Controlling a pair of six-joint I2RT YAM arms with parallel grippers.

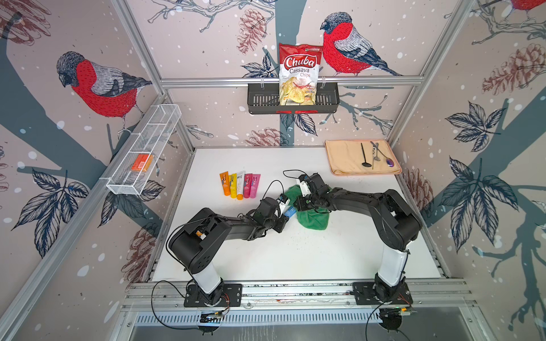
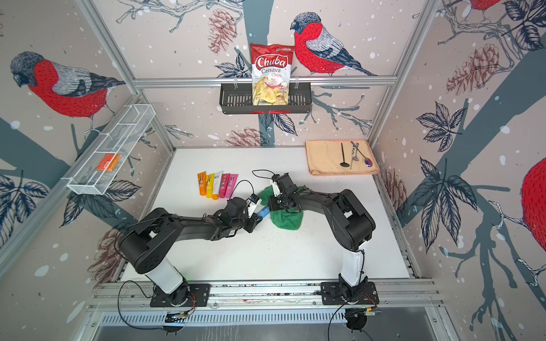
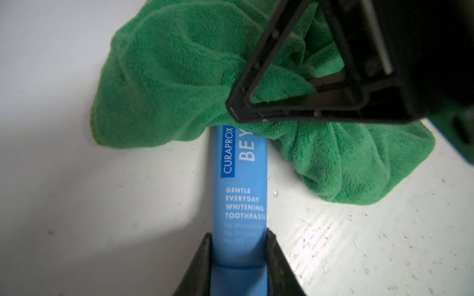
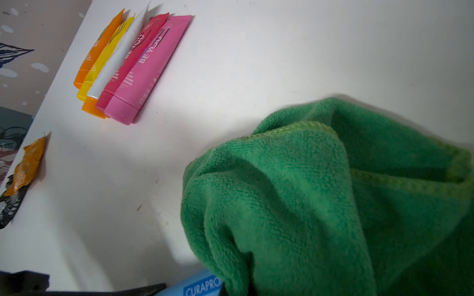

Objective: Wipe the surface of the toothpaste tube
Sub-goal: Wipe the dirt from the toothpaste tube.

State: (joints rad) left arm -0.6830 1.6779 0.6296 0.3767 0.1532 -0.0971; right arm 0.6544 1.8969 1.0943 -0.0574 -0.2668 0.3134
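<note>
A light blue toothpaste tube (image 3: 239, 184) lies low over the white table, and my left gripper (image 3: 239, 237) is shut on its cap end, one finger (image 3: 205, 256) on each side. The tube's far end disappears under a bunched green cloth (image 3: 166, 77). My right gripper (image 3: 234, 111) is shut on that cloth and presses it down on the tube. In both top views the two grippers meet at mid-table: tube (image 1: 290, 212) (image 2: 263, 212), cloth (image 1: 313, 220) (image 2: 288, 220). In the right wrist view the cloth (image 4: 307, 205) hides the jaws, and only a bit of tube (image 4: 200, 287) shows.
Several coloured tubes (image 1: 240, 184) (image 4: 128, 66) lie in a row left of the grippers. A beige towel (image 1: 342, 159) with utensils sits at the back right. On the walls hang a black basket (image 1: 260, 100) with a chips bag and a white wire shelf (image 1: 144, 150). An orange scrap (image 4: 25, 166) lies at the table edge.
</note>
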